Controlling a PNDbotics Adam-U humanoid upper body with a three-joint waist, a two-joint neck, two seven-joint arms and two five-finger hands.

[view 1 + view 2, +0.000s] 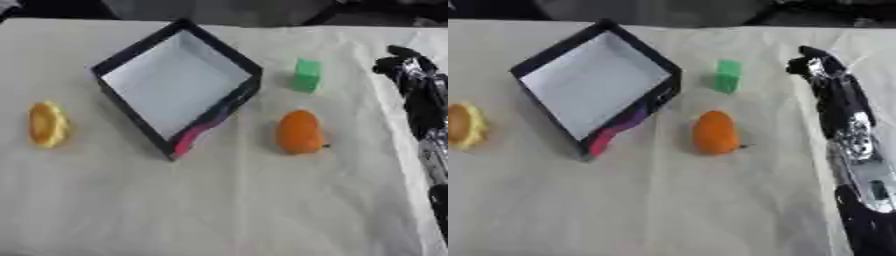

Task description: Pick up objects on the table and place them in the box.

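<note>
The right hand [820, 67], fingers too blurred to tell curled from straight, hangs at the table's [219, 210] three o'clock edge, with the green block [306, 75] toward nine, the upright orange fruit [299, 131] about seven, and the box [140, 50] beyond.

Head stereo pair, looking down, both showing box [179, 80], table [219, 200]

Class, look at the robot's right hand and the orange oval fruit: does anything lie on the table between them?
Nothing visible does. The right hand hangs at the table's right side, and only bare cloth separates it from the orange oval fruit. The small green block sits further back, beside that path rather than across it.
</note>
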